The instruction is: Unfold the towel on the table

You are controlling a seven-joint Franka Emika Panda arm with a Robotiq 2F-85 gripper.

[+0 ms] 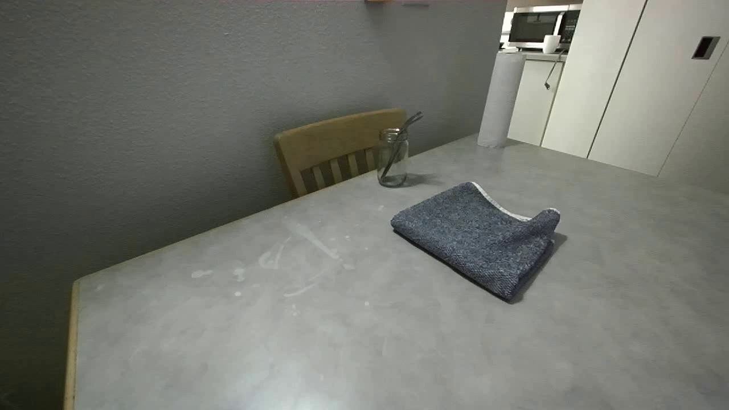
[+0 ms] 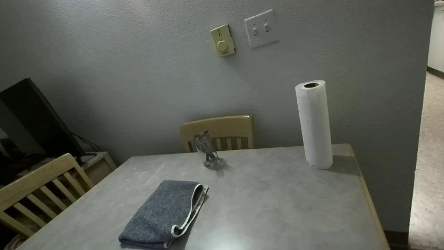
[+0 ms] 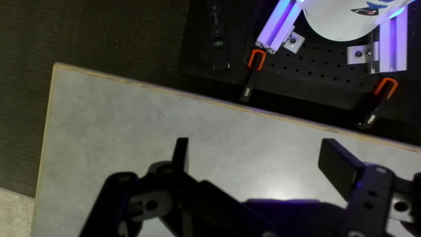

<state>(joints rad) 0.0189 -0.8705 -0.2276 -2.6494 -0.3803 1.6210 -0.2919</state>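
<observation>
Dark blue-grey and fuzzy, the towel (image 1: 464,236) is seen folded on the grey table (image 1: 228,347), nearer than the glass jar (image 1: 394,162) in both exterior views. Its pale trim (image 1: 494,204) is gathered along one side, layer over layer, and one corner is curled up off the stack: that raised lip, it may be judged, is the best place offered for a grip. Over to the wrist view now, and the gripper (image 3: 256,154) is held above the tabletop, jaws spread wide, nothing caught between them; the towel is not shown there at all. Such an opened, raised pose is presumably chosen so that the cloth can be approached from above. Just beyond the table's edge, orange-handled clamps (image 3: 253,73) are set, most likely so that the black perforated plate (image 3: 324,70) is stopped from creeping. Jar, utensils (image 1: 414,118) leaning in it, and paper roll (image 2: 314,126) are stood toward the wall (image 2: 156,86), apparently out of the way, though the jar could be knocked if the cloth is swept too far. Unfolding is not yet done; next, it is judged, a single layer is to be pinched and drawn over, lest the whole stack be dragged along.
</observation>
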